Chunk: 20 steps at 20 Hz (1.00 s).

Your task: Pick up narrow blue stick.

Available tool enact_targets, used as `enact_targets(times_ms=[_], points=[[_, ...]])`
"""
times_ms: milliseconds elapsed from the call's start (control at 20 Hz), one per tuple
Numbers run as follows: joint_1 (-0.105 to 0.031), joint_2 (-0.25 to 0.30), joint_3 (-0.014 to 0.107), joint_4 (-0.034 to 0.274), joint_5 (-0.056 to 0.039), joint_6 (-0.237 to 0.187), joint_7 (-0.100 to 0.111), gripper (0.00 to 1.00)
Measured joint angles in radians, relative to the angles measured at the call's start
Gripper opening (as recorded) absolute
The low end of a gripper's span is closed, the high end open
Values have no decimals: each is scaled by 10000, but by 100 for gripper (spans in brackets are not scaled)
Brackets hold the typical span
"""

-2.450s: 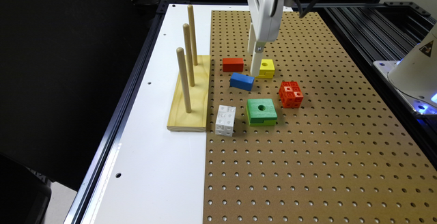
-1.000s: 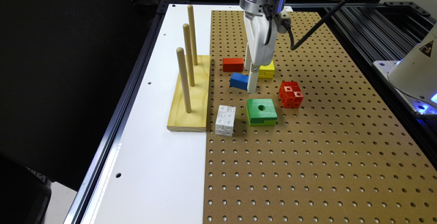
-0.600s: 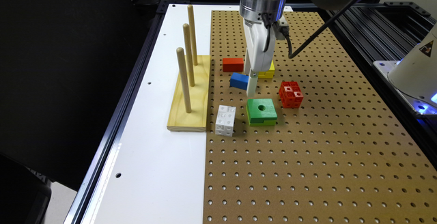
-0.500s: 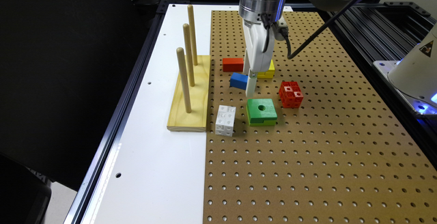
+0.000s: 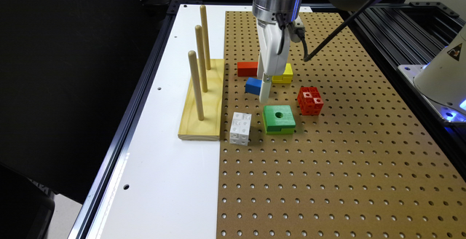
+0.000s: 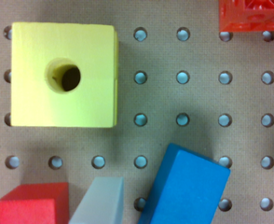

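**Pincer low at the blue stick, grasp not yet made**

On the pegboard bench [image 5: 327, 151], the pincer [image 5: 264, 91] stands vertical with its tips down at board level. In the wrist view the fingers [image 6: 99, 200] stand apart: one pale tip lies beside the blue stick [image 6: 183, 186], a sliver of the other shows at the far edge, and the stick sits between them, skewed to their line. No contact with either tip is evident.

In the exterior view the blue stick [image 5: 253, 86] rests flat on the board, partly covered by the pincer. Just beyond it lie the red block [image 5: 247, 68] and the yellow block [image 5: 284, 75], the latter bored with a hole. Nearer the camera sit the green block [image 5: 279, 118], the white cube [image 5: 240, 128] and the red cube [image 5: 310, 100]. The peg stand [image 5: 202, 98] is at the exterior view's left.

Assessment: approach and descent look complete. Closing on the stick and lifting remain. The skew may turn the stick as the tips close.
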Motion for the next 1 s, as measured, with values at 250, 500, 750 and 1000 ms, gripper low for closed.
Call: enact_targets(times_ms=[250, 500, 750, 1000], points=[[-6, 587, -3, 276, 0, 370, 0, 100], [-17, 751, -5, 551, 0, 346, 0, 100], [-23, 795, -8, 616, 0, 347, 0, 0], [-22, 795, -8, 616, 0, 347, 0, 0]])
